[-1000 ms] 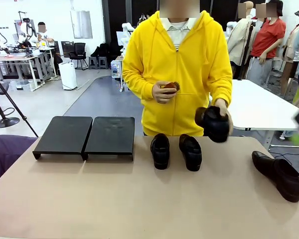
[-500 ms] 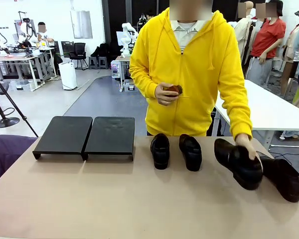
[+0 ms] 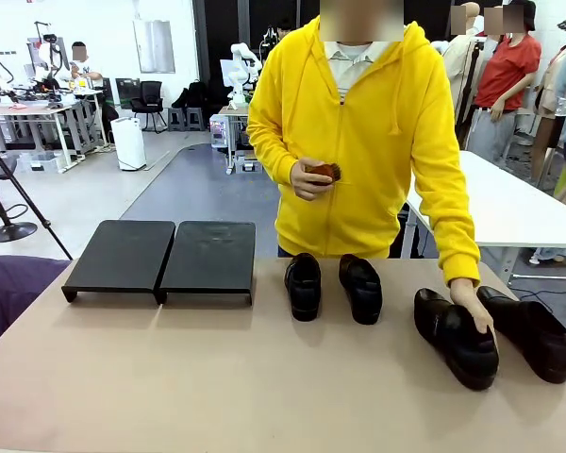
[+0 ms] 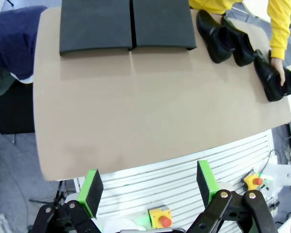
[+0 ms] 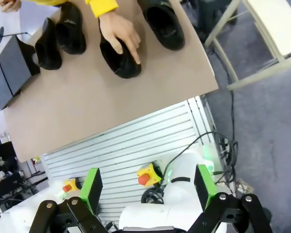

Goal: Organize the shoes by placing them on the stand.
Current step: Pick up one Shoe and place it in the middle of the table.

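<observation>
- Black and glossy, the four shoes sat on the tan table (image 3: 170,377), every one of them apart from the stand (image 3: 160,257).
- The stand, two matte black slanted panels set side by side, stood toward the far left of the table in the front view.
- Just to the right of the stand, near the table's far edge and directly in front of the person, the first loafer (image 3: 303,286) and the second loafer (image 3: 360,288) stood side by side with a narrow gap between them.
- Farther right, and nearer the robot's side, the third loafer (image 3: 456,338) lay on the tabletop just beside the fourth loafer (image 3: 528,332), which was closest to the table's right end.
- The person, in a yellow hooded top, had one hand (image 3: 472,300) resting on top of the third loafer. In the right wrist view the fingers lay spread over its upper.
- The person's other hand (image 3: 311,177) held a small brown object against the front of the hoodie.
- The left gripper (image 4: 148,184) hung back beyond the table's near edge, its jaws spread wide with nothing between the green pads.
- The right gripper (image 5: 148,186) hung off the table's near right corner, its jaws equally wide and empty.
</observation>
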Controlling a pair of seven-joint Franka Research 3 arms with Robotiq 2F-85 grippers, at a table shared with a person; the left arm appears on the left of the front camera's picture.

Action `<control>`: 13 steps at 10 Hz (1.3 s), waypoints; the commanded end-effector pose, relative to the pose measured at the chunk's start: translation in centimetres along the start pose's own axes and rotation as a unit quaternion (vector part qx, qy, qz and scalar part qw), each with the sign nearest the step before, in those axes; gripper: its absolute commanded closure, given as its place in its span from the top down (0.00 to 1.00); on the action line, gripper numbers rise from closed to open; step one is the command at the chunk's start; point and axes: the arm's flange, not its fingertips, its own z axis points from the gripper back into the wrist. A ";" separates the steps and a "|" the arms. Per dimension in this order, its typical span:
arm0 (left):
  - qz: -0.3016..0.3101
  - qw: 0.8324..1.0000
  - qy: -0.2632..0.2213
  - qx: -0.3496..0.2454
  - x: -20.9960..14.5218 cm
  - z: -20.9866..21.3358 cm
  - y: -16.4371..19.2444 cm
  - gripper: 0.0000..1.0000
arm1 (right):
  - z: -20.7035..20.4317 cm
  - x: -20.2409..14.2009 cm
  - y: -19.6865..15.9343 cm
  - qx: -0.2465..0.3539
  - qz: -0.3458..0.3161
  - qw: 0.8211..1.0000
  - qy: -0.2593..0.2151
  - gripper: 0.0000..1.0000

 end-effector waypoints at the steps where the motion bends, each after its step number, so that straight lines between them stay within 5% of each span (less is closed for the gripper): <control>1: -0.002 1.000 -0.006 -0.005 0.1 -0.1 0.1 1.00 | -1.3 0.4 0.8 0.000 0.024 1.000 0.002 1.00; 4: -0.002 1.000 -0.006 -0.005 0.1 -0.1 0.1 1.00 | -5.7 2.1 9.4 -0.007 0.079 0.997 0.021 1.00; 7: -0.002 1.000 -0.006 -0.005 0.1 -0.1 0.1 1.00 | -12.6 3.2 23.1 -0.006 0.167 0.984 0.058 1.00; 10: -0.002 1.000 -0.006 -0.005 0.1 -0.1 0.1 1.00 | -19.7 2.5 35.3 -0.041 0.154 0.985 0.072 1.00; 13: -0.002 1.000 -0.006 -0.005 0.1 -0.1 0.1 1.00 | -25.5 1.9 40.3 -0.072 0.154 0.980 0.102 1.00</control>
